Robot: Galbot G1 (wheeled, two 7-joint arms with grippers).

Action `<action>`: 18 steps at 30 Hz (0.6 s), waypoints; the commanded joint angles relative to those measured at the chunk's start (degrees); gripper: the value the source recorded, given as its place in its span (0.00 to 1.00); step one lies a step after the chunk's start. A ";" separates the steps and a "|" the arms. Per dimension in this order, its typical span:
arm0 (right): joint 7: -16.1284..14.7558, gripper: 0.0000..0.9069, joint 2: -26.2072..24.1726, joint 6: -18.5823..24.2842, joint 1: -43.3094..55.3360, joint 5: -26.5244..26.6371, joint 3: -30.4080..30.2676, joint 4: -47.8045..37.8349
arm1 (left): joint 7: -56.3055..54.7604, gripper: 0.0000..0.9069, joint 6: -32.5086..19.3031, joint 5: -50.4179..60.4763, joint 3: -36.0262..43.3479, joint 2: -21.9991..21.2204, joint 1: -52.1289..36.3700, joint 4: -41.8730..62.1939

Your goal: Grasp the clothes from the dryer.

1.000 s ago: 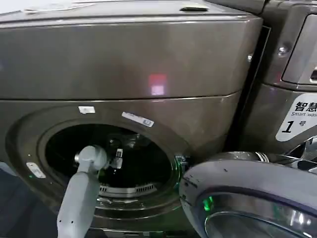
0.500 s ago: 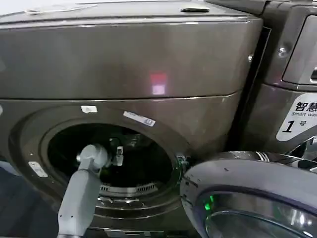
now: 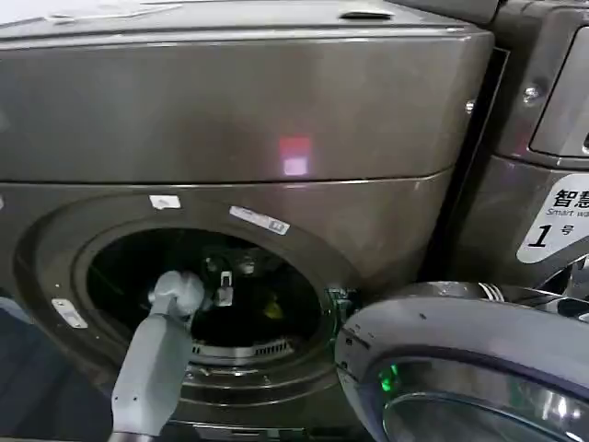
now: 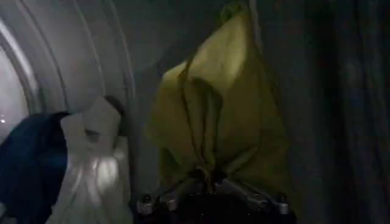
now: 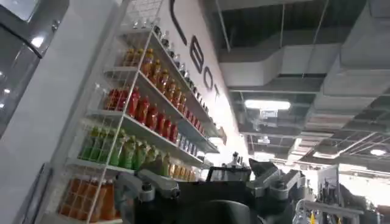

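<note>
Compared with the earlier head frames, a yellow patch now shows inside the drum beside the left arm's wrist, and the arm sits slightly lower-right in the porthole. The left pincer (image 4: 210,182) is inside the dryer (image 3: 230,120), clenched on the yellow-green garment (image 4: 219,103) — the fabric bunches at the fingertips and spreads out beyond them. The white-grey garment (image 4: 97,164) and the dark blue garment (image 4: 30,158) lie together beside it, untouched. The right pincer (image 5: 213,189) is parked away from the dryer, facing drink shelves (image 5: 140,115); it is open.
</note>
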 commanded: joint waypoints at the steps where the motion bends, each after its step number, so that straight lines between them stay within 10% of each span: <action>1: 1.57 1.00 0.62 -4.10 0.12 -0.82 -0.03 3.05 | -27.77 0.00 12.37 -14.94 1.90 -3.10 -3.89 -1.51; 18: 2.30 1.00 2.16 1.63 -0.21 0.45 -1.10 1.22 | -69.94 0.00 22.44 -45.01 -3.82 -11.01 1.06 -7.23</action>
